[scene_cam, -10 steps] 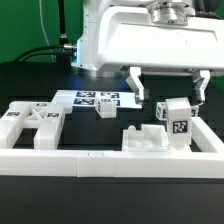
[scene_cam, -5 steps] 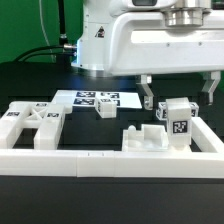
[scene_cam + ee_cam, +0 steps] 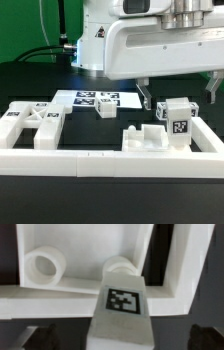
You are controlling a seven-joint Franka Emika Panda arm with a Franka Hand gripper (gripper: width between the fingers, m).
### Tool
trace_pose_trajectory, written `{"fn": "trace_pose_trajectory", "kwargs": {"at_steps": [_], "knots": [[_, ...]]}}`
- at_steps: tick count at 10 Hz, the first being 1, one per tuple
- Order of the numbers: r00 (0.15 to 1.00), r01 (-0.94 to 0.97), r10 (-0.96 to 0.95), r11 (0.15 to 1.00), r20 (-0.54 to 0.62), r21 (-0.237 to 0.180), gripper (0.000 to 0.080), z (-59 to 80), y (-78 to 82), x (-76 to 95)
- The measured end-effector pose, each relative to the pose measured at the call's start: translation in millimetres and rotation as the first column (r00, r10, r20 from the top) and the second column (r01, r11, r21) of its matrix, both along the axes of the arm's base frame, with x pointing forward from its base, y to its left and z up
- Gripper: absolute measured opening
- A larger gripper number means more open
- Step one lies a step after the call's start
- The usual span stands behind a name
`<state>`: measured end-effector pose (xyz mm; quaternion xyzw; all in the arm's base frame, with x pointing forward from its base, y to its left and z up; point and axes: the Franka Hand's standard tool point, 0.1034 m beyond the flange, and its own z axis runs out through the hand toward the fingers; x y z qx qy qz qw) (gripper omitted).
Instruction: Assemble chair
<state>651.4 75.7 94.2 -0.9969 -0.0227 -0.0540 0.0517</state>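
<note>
- The end effector (image 3: 180, 98) has slid a little toward the exterior view's right within the last second. Its white housing now fills more of the upper right of the frame.
- Between half a second ago and now almost nothing changes, so the shift looks finished (or nearly so).
- Its jaws stand wide apart and hold nothing; the two fingers (image 3: 148, 95) hang on either side of the upright block (image 3: 178, 120) without touching it.
- This block, one chair part with a square tag on its front, stands in the lower right of the exterior view, just inside the border rail (image 3: 110, 160). A second ago it stood closer to the finger on the exterior view's right; now it is about midway between the two.
- In the wrist view the same block (image 3: 120, 303) shows between the two dark finger shapes, so I judge the arm is lining up for a grasp that is not yet made.
- The other chair parts lie untouched on the dark worktop (image 3: 30, 80): the notched slab (image 3: 30, 125) at the lower left, a small block (image 3: 105, 110) near the marker board (image 3: 95, 98), and a low piece (image 3: 140, 140) just beside the upright block.
- The assembly seems to be at an early stage, as no parts look joined.
</note>
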Motion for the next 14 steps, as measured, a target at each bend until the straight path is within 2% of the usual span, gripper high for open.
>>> {"fn": "trace_pose_trajectory", "kwargs": {"at_steps": [1, 4, 7, 8, 10, 11, 12, 14], "knots": [[1.0, 0.0, 0.0, 1.0, -0.001, 0.0, 0.0649, -0.3, 0.2, -0.1], [0.983, 0.18, -0.18, 0.984, -0.032, 0.014, 0.0649, -6.1, -3.9, -2.3], [0.985, 0.17, -0.169, 0.985, -0.03, 0.011, 0.0649, -10.4, -7.1, 0.8], [0.986, 0.167, -0.166, 0.986, -0.03, 0.011, 0.0624, -10.9, -5.9, 0.6], [0.99, 0.137, -0.137, 0.991, -0.025, 0.008, 0.0353, -10.2, -7.7, 1.6], [0.99, 0.138, -0.138, 0.99, -0.026, 0.008, 0.0353, -10.5, -7.6, 1.3], [0.988, 0.149, -0.149, 0.989, -0.027, 0.009, 0.0287, -10.6, -7.4, 1.2], [0.987, 0.16, -0.159, 0.987, -0.027, 0.01, 0.0287, -10.6, -7.0, 1.2]]}}
